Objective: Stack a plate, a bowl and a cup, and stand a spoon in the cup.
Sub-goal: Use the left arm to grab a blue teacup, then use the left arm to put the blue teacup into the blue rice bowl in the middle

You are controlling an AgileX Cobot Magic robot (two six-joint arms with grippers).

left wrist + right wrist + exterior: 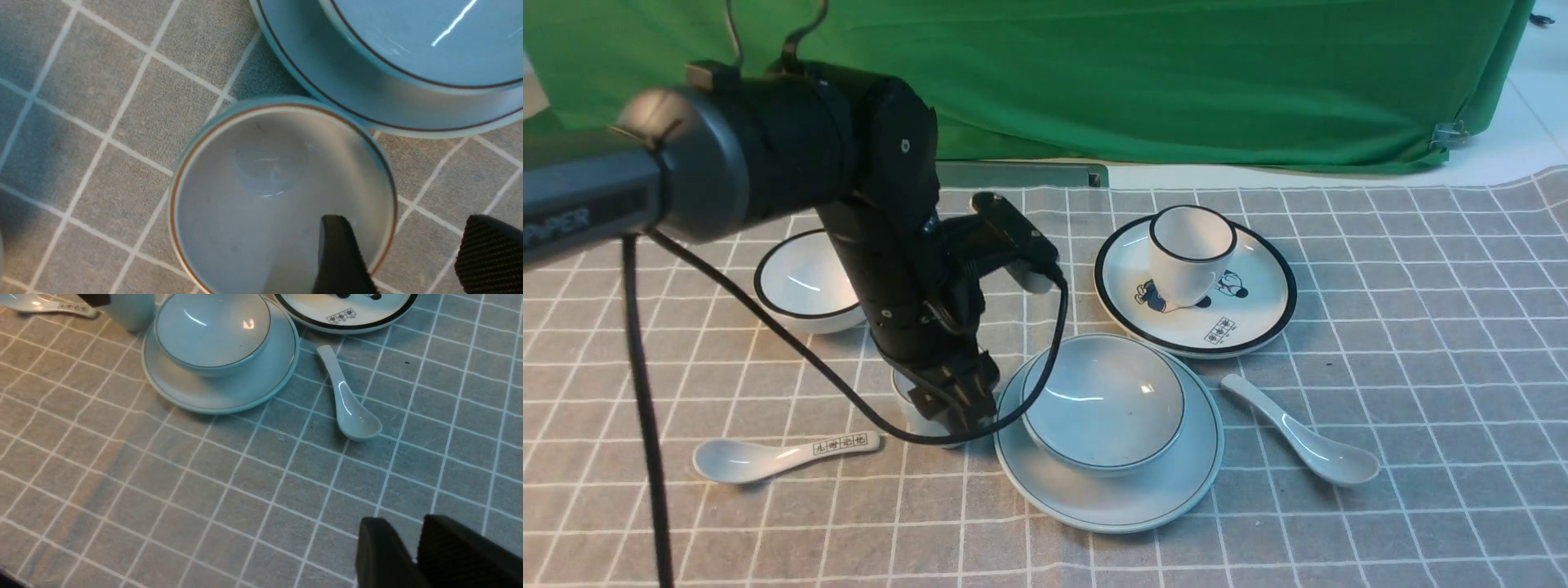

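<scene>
The pale bluish plate (pixel 1112 502) lies on the checked cloth with the shallow bowl (pixel 1103 400) sitting in it. Just left of the plate stands the small cup (pixel 261 179), mostly hidden behind my left arm in the front view. My left gripper (pixel 408 249) is open and straddles the cup's wall, with one finger (pixel 339 257) inside the cup and the other outside on the cloth side. The plain white spoon (pixel 1303 445) lies on the cloth right of the plate. My right gripper (pixel 412 539) hangs over bare cloth nearer than the spoon (pixel 347 404), its fingers slightly apart and holding nothing.
A black-rimmed panda plate (pixel 1241 327) with a black-rimmed cup (pixel 1188 257) on it sits behind the stack. A black-rimmed bowl (pixel 800 282) is at the back left. A spoon with black characters (pixel 784 456) lies front left. A green curtain closes the back.
</scene>
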